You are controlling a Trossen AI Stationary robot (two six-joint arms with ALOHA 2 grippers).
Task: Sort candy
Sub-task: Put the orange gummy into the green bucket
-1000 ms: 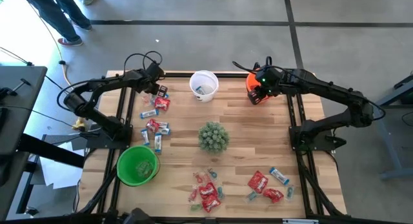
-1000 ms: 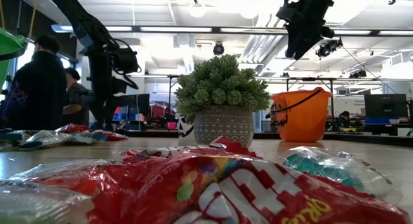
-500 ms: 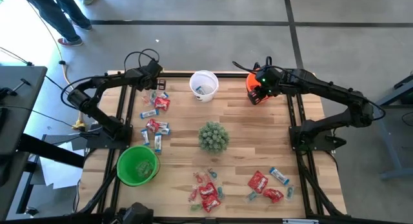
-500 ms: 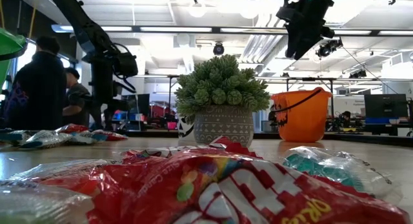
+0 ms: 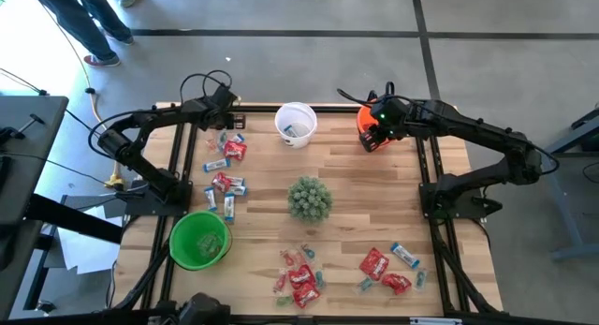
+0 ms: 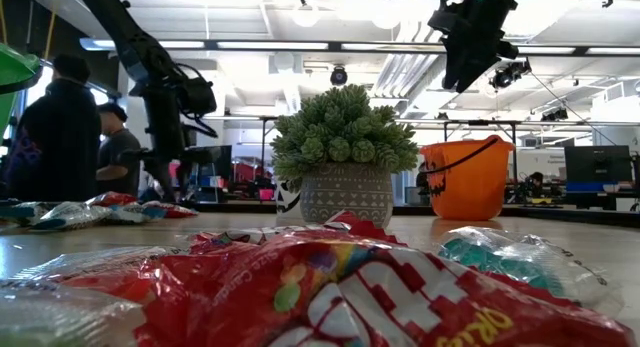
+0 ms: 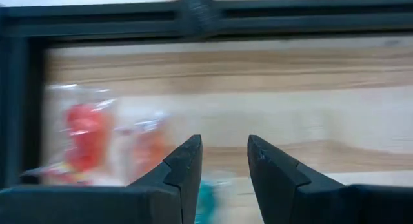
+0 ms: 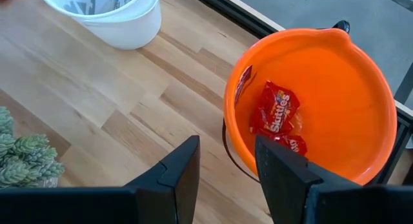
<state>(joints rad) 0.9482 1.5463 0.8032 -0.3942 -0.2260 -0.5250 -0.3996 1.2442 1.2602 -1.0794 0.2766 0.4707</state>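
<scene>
The left gripper [image 5: 223, 107], released and empty, is hovering over the candy [image 5: 227, 150] scattered on the tabletop's [image 5: 374, 203] left side to pick one, while the right gripper [image 8: 227, 161], also released, is hanging beside the orange bucket [image 8: 361, 108] already holding red packets [image 8: 276, 115].

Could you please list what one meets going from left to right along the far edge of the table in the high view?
Left gripper over scattered candy → white bucket → right gripper over the orange bucket.

Both arms reach toward the table's far edge, left gripper [image 7: 222, 161] and right gripper [image 8: 226, 161] parted, empty.
</scene>
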